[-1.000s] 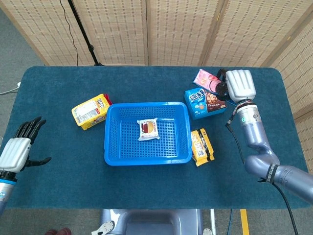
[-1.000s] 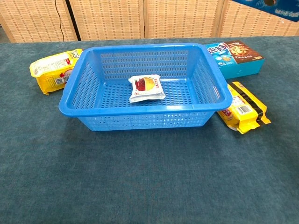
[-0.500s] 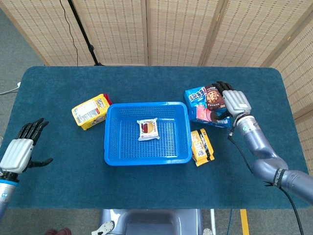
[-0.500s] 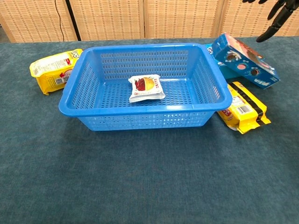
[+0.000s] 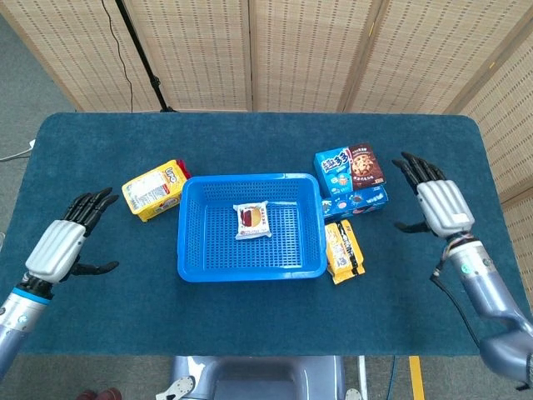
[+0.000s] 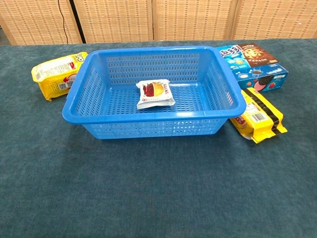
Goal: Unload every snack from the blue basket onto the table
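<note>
yellow packet (image 5: 153, 189) — lettering too blurred | blue box (image 6: 253, 66) — print unreadable

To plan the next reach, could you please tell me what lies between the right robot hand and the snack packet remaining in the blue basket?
In the head view, the blue cookie box and the basket wall lie between the right robot hand and the snack packet.

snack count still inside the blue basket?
1. A small white packet lies on the floor of the blue basket, near its middle. The head view shows the whole floor, so nothing seems hidden.
</note>
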Robot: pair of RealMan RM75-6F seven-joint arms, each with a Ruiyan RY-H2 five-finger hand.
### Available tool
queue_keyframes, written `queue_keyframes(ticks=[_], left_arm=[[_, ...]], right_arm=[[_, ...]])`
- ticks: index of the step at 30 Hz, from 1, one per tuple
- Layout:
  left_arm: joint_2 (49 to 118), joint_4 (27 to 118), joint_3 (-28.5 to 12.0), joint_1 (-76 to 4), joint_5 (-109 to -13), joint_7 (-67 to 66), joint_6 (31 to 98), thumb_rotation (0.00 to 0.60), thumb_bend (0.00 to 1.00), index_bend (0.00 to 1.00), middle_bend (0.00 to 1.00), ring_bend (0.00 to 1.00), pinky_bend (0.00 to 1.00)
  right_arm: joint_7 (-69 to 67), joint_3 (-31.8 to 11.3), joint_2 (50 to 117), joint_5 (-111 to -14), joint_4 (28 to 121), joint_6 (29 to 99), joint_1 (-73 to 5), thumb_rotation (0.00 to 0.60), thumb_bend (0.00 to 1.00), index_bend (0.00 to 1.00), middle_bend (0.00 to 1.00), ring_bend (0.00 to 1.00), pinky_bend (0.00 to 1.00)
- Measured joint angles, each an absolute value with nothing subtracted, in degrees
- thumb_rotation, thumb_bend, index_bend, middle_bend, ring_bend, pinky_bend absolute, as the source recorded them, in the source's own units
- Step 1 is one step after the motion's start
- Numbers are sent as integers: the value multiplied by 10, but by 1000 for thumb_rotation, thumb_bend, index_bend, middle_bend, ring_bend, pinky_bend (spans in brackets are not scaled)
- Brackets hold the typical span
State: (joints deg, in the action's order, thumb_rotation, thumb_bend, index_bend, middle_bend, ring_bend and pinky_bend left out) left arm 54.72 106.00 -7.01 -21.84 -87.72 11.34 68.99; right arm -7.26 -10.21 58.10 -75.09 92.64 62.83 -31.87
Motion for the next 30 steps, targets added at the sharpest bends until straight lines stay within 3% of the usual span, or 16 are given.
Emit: queue_keyframes(ticks=[6, 16, 21, 30], left_arm=[[528, 1122, -107, -302, -856, 91, 597, 600, 0, 0, 0, 0, 0], [572, 1168, -147, -442, -631, -74, 486, 600, 0, 0, 0, 0, 0], [629, 1165, -144, -519, -495, -193, 487, 600, 0, 0, 0, 0, 0], [798, 1102, -131, -653, -285, -357, 559, 600, 0, 0, 0, 0, 0]], right_arm=[[-107, -50, 587, -839, 896, 752, -231, 600, 0, 11, 0, 0, 110], [-164, -29, 676, -871, 761, 916, -116, 600, 0, 39, 0, 0, 97], [-193, -30, 688, -877, 732, 933, -100, 600, 0, 44, 0, 0, 81], [-227, -38, 678, -885, 730, 940, -89, 600, 0, 41, 0, 0, 80]])
